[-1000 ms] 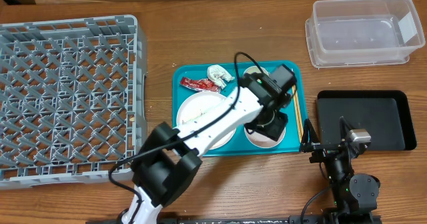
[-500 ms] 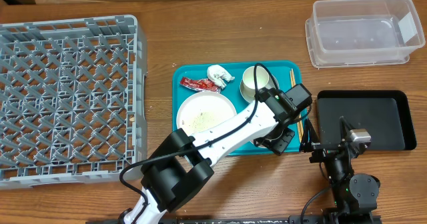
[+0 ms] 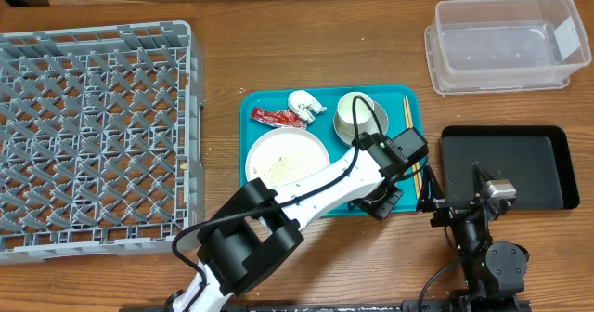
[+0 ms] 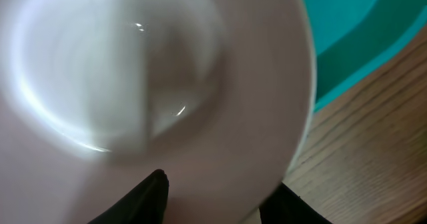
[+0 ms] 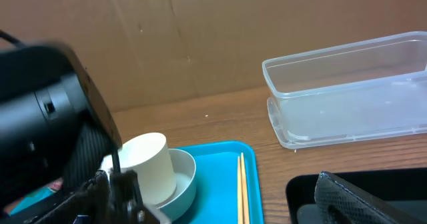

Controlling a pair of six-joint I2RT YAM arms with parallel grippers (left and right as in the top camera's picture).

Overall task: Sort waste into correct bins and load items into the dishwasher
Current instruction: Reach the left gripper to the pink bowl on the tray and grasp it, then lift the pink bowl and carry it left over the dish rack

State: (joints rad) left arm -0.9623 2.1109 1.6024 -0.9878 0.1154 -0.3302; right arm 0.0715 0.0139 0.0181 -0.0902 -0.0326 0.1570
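My left gripper point(image 3: 380, 201) is at the front right corner of the teal tray point(image 3: 255, 103). In the left wrist view it is closing on the rim of the small white bowl point(image 4: 153, 71), one finger point(image 4: 155, 192) inside and one outside. In the overhead view the bowl is hidden under it. The white cup point(image 3: 349, 117) stands in the grey-blue bowl point(image 3: 371, 104). The tray also holds the plate point(image 3: 297, 143) with rice bits point(image 3: 277, 169), the red wrapper point(image 3: 278, 118), the tissue point(image 3: 304, 103) and the chopsticks point(image 3: 409, 131). My right gripper point(image 5: 227, 201) is open and empty beside the black tray point(image 3: 520, 163).
The grey dish rack point(image 3: 93, 136) fills the left side of the table. The clear tub point(image 3: 501, 43) stands at the back right, behind the black tray. The left arm stretches across the plate and the tray's front half. A cardboard wall runs along the back.
My left gripper has moved down toward the tray's front right corner, uncovering the cup and grey-blue bowl. The small white bowl no longer shows at its earlier spot. The right arm has not moved.
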